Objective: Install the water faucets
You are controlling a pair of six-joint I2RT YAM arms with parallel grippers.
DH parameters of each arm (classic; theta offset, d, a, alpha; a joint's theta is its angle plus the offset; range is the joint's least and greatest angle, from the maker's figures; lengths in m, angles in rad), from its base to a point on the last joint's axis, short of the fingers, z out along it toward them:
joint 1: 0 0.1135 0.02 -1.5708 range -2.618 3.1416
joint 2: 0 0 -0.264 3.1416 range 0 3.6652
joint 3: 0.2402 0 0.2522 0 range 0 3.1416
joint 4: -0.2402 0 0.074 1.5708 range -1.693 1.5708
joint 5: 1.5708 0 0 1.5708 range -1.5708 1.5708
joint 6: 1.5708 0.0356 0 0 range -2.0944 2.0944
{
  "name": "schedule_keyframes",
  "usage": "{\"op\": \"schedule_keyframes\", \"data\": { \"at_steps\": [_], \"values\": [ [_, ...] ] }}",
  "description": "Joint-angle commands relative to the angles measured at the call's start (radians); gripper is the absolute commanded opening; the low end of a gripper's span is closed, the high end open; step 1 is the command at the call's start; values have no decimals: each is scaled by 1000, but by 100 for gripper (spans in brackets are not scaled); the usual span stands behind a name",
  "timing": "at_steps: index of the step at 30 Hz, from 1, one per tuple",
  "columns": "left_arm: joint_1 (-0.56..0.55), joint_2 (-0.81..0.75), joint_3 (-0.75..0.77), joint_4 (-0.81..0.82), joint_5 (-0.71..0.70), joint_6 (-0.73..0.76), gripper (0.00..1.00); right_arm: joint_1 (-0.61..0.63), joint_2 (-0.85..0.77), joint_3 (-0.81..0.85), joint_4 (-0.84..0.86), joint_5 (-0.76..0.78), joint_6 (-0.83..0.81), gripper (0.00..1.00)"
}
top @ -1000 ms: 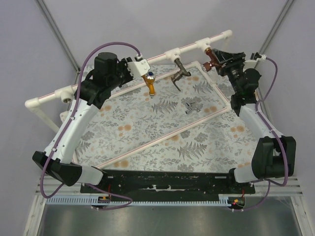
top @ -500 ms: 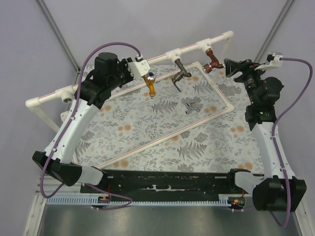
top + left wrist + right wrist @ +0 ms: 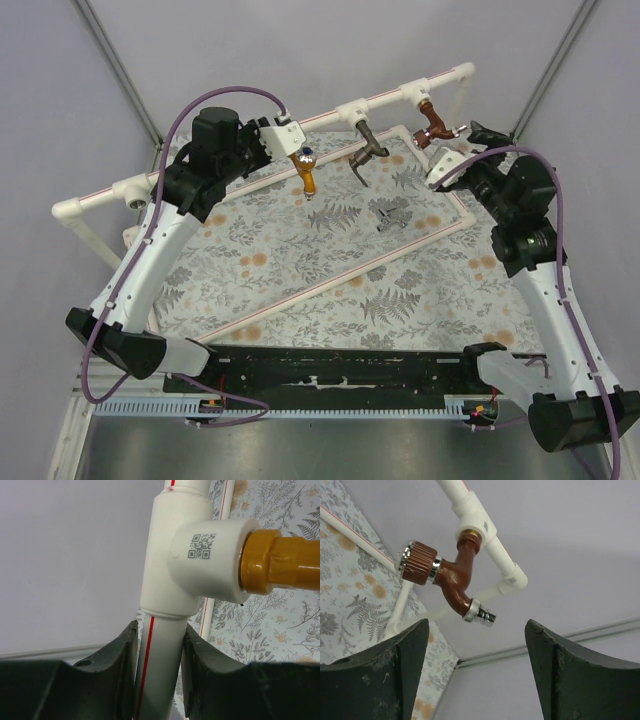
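Note:
A white pipe frame [image 3: 200, 165] runs across the back with three faucets screwed into its T-fittings: golden-orange [image 3: 306, 172], dark grey [image 3: 368, 148] and reddish-brown [image 3: 433, 125]. A silver faucet [image 3: 390, 217] lies loose on the floral mat. My left gripper [image 3: 262, 142] is shut on the white pipe [image 3: 157, 670] just beside the T-fitting [image 3: 200, 545] that holds the golden-orange faucet [image 3: 285, 562]. My right gripper [image 3: 462, 150] is open and empty, a little to the right of the reddish-brown faucet. In the right wrist view that faucet [image 3: 447, 575] hangs from its fitting beyond my gripper [image 3: 476, 665], clear of both fingers.
The floral mat [image 3: 330, 270] covers the table, with a thin white-and-red pipe [image 3: 330, 280] lying across it. An open T-fitting [image 3: 130, 192] sits near the frame's left end. Grey walls and slanted poles close in the back.
My right gripper has let go of the reddish-brown faucet, pulled away to the right and turned; it now stands open beside it. The left arm has not moved.

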Motion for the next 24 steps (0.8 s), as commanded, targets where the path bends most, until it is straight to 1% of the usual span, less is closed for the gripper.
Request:
{"op": "schedule_keyframes", "data": {
  "at_steps": [1, 5, 8, 13, 16, 18, 21, 23, 24],
  "values": [
    [-30, 2, -40, -93, 122, -211, 2, 79, 44, 61, -36, 107, -390, 84],
    [-30, 5, -41, -86, 124, -210, 2, 119, 94, 49, 33, 137, -502, 81],
    [-30, 2, -41, -86, 119, -208, 2, 137, 141, 53, 63, 170, -588, 81],
    [-30, -4, -43, -86, 115, -202, 2, 139, 225, 75, 117, 199, -648, 80],
    [-30, -7, -41, -86, 112, -197, 2, 140, 271, 70, 169, 223, -658, 75],
    [-30, -9, -43, -86, 115, -197, 2, 140, 299, 61, 215, 231, -651, 68],
    [-30, -12, -44, -86, 116, -197, 2, 140, 325, 53, 273, 223, -567, 54],
    [-30, -12, -46, -86, 116, -196, 2, 139, 331, 53, 306, 211, -462, 40],
    [-30, -12, -46, -87, 113, -194, 2, 139, 333, 56, 321, 208, -378, 32]
  ]
}}
